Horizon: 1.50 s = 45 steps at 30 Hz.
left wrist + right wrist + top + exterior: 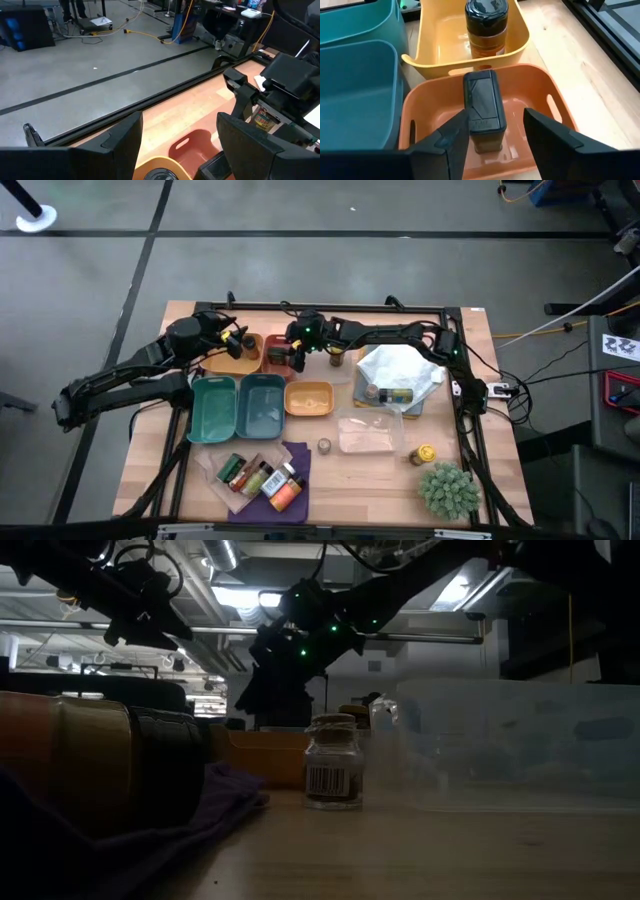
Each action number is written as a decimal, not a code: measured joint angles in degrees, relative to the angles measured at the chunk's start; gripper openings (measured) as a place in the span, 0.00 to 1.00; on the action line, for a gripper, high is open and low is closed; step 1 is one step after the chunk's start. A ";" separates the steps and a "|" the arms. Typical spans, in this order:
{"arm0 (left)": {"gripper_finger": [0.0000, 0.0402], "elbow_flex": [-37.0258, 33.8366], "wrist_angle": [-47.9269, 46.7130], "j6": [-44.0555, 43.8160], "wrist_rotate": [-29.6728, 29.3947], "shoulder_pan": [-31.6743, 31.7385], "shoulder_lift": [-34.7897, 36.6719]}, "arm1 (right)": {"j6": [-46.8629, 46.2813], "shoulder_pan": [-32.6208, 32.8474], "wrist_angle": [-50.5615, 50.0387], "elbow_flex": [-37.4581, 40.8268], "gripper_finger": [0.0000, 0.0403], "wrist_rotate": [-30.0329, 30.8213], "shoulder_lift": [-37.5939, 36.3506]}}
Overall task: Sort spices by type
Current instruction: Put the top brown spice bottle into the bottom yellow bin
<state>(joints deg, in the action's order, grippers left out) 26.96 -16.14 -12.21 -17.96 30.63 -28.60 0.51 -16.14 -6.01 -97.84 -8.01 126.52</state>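
Orange plastic forms the tray (540,95) that now holds the black-capped spice bottle (483,111). I see the bottle standing upright on the tray floor, long axis vertical, directly between the fingers of the right gripper (492,145). The jaws stand narrowly parted: one finger (451,137) is touching or just beside the bottle's side, the other stands clear, so I judge the grip released. The next move should be a straight lift along the bottle's axis to avoid tipping it. A second black-capped jar (486,27) stands in the yellow tray (435,45) just beyond. The left gripper (175,135) waits wide open, empty, over the yellow tray.
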 joint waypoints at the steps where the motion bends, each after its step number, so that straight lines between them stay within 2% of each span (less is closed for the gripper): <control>1: 0.60 0.00 0.00 0.00 0.00 0.00 0.00 | 0.00 0.00 -0.23 0.00 0.47 0.00 -0.31; 7: 0.60 0.00 0.00 -0.48 0.02 -0.01 0.00 | 3.61 -0.10 -1.62 0.00 0.47 0.07 -5.54; 11: 0.60 -0.38 0.04 -0.48 0.00 0.00 0.02 | 6.25 0.00 -6.85 -0.02 0.47 0.09 -11.78; 14: 0.60 -1.50 -0.07 -0.86 0.04 -0.14 0.00 | 6.30 0.00 -12.95 -0.02 0.47 1.06 -17.50; 20: 0.60 -3.05 -0.11 -1.38 0.22 -1.63 0.00 | 5.23 0.04 -27.74 -0.07 0.47 7.87 -28.55; 25: 0.60 -3.10 0.38 -1.31 0.22 -3.19 0.00 | -2.81 0.04 -40.94 -0.11 0.47 7.13 -34.32; 32: 0.60 -3.10 0.66 -1.29 0.22 -5.77 0.00 | -9.54 4.55 -59.79 -0.04 0.47 7.54 -34.70; 38: 0.60 -3.13 2.30 -1.27 0.22 -8.47 -0.04 | -18.53 10.91 -68.03 0.04 0.47 15.61 -33.46; 41: 0.60 -3.13 2.32 -1.28 0.24 -9.65 -0.04 | -23.65 13.10 -71.82 -0.04 0.47 15.93 -32.82; 45: 0.60 -3.13 2.25 -1.51 0.22 -11.20 -0.13 | -24.70 15.18 -74.36 2.20 0.47 15.70 -32.17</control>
<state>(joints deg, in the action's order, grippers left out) 23.83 -13.89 -13.72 -17.74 19.44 -28.73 -24.18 -0.96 -80.36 -95.65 7.69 94.35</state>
